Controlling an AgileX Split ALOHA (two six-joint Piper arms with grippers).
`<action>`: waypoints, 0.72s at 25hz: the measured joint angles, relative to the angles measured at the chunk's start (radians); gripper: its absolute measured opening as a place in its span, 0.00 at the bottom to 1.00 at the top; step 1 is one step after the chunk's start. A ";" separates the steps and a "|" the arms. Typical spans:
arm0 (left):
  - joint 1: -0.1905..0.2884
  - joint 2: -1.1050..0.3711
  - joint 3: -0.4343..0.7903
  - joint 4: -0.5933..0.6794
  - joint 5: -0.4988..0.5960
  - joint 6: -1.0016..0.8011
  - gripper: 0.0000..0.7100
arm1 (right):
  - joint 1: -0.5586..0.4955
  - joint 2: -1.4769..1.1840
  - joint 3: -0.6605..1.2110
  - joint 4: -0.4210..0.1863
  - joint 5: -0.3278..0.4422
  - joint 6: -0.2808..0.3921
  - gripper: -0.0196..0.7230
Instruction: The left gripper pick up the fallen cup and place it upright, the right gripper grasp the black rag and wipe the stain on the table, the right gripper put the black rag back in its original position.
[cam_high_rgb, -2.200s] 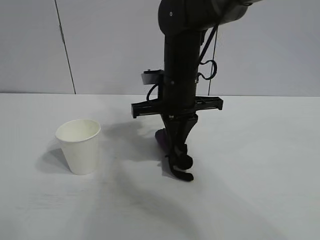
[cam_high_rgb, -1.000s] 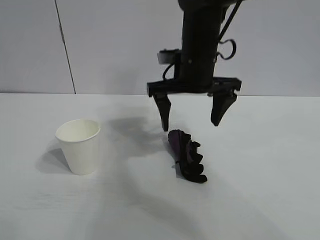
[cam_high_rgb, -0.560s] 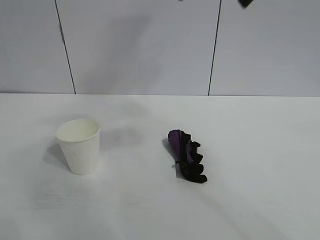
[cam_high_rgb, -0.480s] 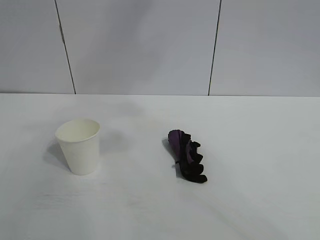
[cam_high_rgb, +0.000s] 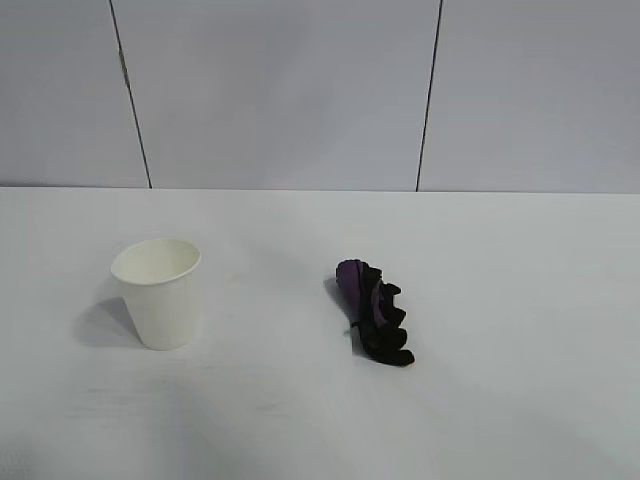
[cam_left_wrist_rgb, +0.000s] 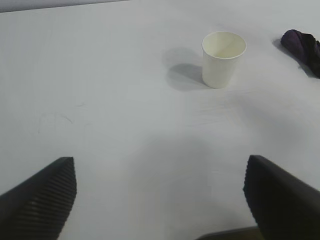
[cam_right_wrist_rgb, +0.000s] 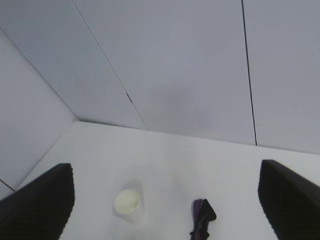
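The left gripper (cam_left_wrist_rgb: 160, 200) is held low over the table (cam_left_wrist_rgb: 100, 100), angled downward and forward. Its two ribbed black fingers (cam_left_wrist_rgb: 42, 197) are spread wide, one at each lower corner of its wrist view, and nothing is held between them. Only bare tabletop is seen in the gap.

The cup (cam_left_wrist_rgb: 223, 59) is found well ahead of the left gripper and off toward its right finger, standing upright with its open mouth up. It is well apart from both fingers.

The right gripper (cam_right_wrist_rgb: 170, 200) is raised high above the table and pointed nearly level, so that the wall panels (cam_right_wrist_rgb: 175, 65) fill most of its wrist view. Its fingers (cam_right_wrist_rgb: 40, 200) are likewise spread wide and nothing is gripped. Far below and ahead of it, between the lines of its two fingers, the cup (cam_right_wrist_rgb: 128, 204) and the black rag (cam_right_wrist_rgb: 202, 220) are seen side by side, well apart from each other.

In the exterior view neither arm is seen. The cup (cam_high_rgb: 158, 292) stands upright on the table (cam_high_rgb: 500, 400), and the black rag (cam_high_rgb: 377, 315) lies bunched and elongated beside it, its purple end turned toward the wall. No stain can be made out on the white surface.

The cup is plain white. No brand, label or writing can be read on it, on the rag, or on the fingers.
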 joint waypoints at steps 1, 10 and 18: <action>0.000 0.000 0.000 0.000 0.000 0.000 0.92 | 0.000 -0.048 0.016 0.000 0.000 -0.011 0.96; 0.000 0.000 0.000 0.000 0.000 0.000 0.92 | -0.191 -0.497 0.402 -0.010 0.001 -0.144 0.96; 0.000 0.000 0.000 0.000 0.000 0.000 0.92 | -0.236 -0.784 0.885 -0.011 -0.012 -0.104 0.96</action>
